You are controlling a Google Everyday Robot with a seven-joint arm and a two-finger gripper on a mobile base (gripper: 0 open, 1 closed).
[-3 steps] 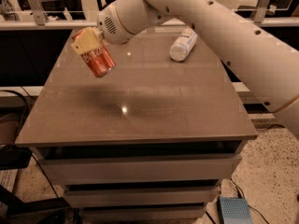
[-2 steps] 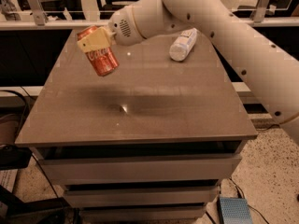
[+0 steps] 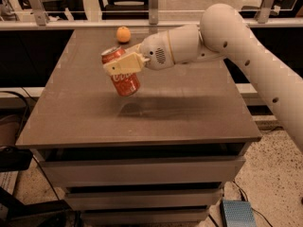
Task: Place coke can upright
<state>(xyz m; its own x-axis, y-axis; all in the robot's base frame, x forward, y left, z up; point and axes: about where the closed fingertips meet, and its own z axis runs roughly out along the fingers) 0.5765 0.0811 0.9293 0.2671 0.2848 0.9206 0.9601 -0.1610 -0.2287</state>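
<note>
The red coke can (image 3: 124, 79) with white script hangs in the air above the middle of the brown table (image 3: 142, 122), tilted with its silver top toward the upper left. My gripper (image 3: 122, 65) is shut on the can, one cream finger (image 3: 124, 64) lying across its front. The white arm (image 3: 227, 37) reaches in from the right. The can casts a shadow on the tabletop just below it.
A small orange fruit (image 3: 123, 34) sits at the table's far edge, behind the can. The arm covers the far right of the table. A metal railing (image 3: 71, 25) runs behind the table. Drawers (image 3: 142, 171) sit under the tabletop.
The arm has swung right and toward the table's middle, carrying the can. The can is now closer to upright. The orange fruit has come into view; the bottle is hidden.
</note>
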